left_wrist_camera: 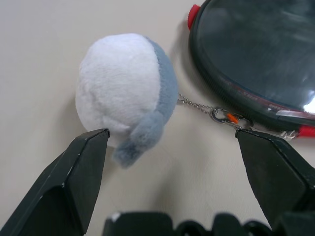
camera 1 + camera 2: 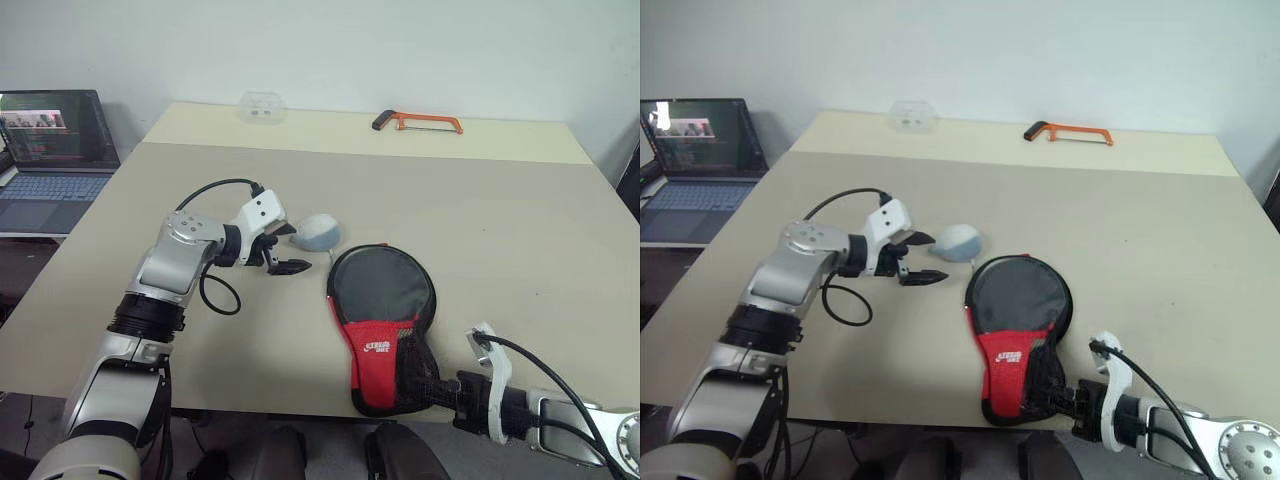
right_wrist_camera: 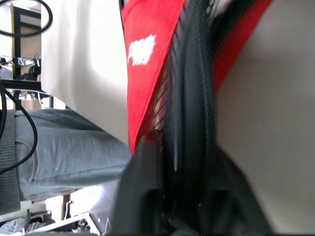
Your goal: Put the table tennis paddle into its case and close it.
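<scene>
Right now the paddle-shaped black fabric case with the red lower part point(image 2: 385, 322) is lying on the beige surface point(image 2: 500, 230) (paddle presumably inside). The right pincer point(image 2: 1052, 392) is sitting at its red end, grip unclear, so it should be steadying that end. The left pincer point(image 2: 290, 254) is hanging released beside the grey-and-white plush keychain point(image 2: 319, 232), well placed for drawing the zip shut.

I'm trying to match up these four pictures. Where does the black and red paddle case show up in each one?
Left eye view: the case lies near the table's front edge, right of centre.
Right eye view: same spot, just right of centre.
Left wrist view: its black rounded edge fills the upper right corner.
Right wrist view: its red lower part and white logo, seen close up.
Shared landmark in the first three: the grey-and-white plush ball beside the case.
</scene>
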